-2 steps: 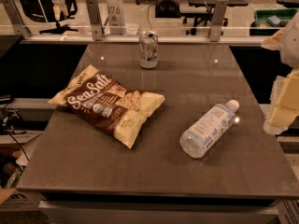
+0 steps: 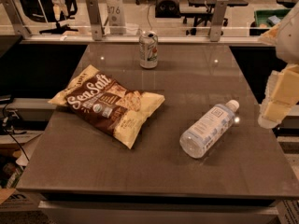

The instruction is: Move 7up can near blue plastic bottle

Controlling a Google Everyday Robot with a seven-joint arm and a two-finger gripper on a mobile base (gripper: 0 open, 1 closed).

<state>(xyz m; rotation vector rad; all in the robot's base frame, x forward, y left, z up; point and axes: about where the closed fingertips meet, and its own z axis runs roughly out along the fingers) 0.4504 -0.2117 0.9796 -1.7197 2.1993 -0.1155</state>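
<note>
We see our arm [image 2: 290,29] come into the scene at the far right edge, its pale upper part cut off by the frame. From there it reaches down and slightly left, towards the near side. Our gripper [image 2: 275,107] hangs at its lower end as blocky yellowish segments, tilted with the tip pointing down and left, at mid-depth on the right.

The gripper [image 2: 271,113], off the table's [image 2: 140,171] right edge, seems to have edged toward the bottle [image 2: 209,129] on its left.
</note>
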